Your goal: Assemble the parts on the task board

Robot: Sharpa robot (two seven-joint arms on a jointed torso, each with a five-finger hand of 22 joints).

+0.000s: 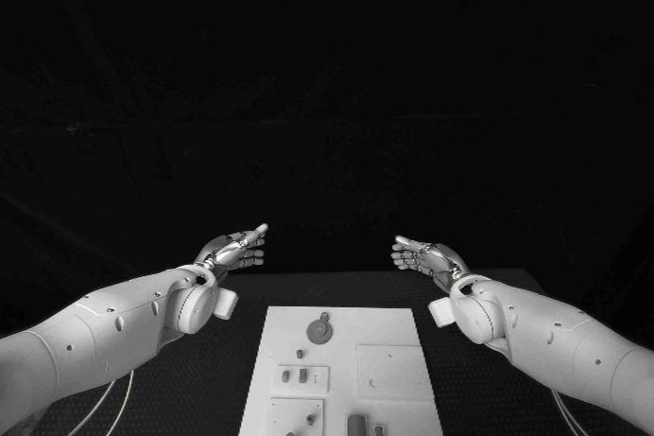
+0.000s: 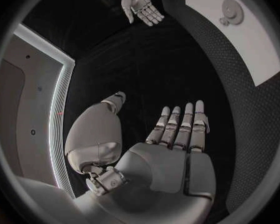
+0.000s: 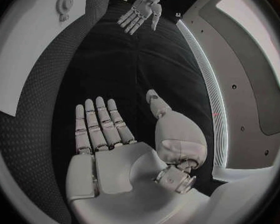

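Black surface (image 1: 463, 379) carries the white task board (image 1: 395, 370) at its middle, lying flat in front of the robot.

On the task board, a round disc part (image 1: 320, 331) with a small tab sits near the far edge. Nearer than the disc, a small rectangular recess (image 1: 302, 377) holds two short upright parts. A plain square panel (image 1: 394, 372) lies just beside that recess, on the side of the right arm. At the near edge of the task board, further small parts (image 1: 357, 424) stand or lie; their shape cannot be told.

The left hand (image 1: 234, 251) hovers beyond the far edge of the task board, off its left corner, well apart from the board. Its fingers (image 2: 177, 127) are extended, side by side, and grasp nothing.

The right hand (image 1: 425, 257) hovers beyond the far edge of the task board, off its right corner. Its fingers (image 3: 99, 122) are likewise extended and released, with nothing between them.

The two hands face each other, palms inward, well apart.
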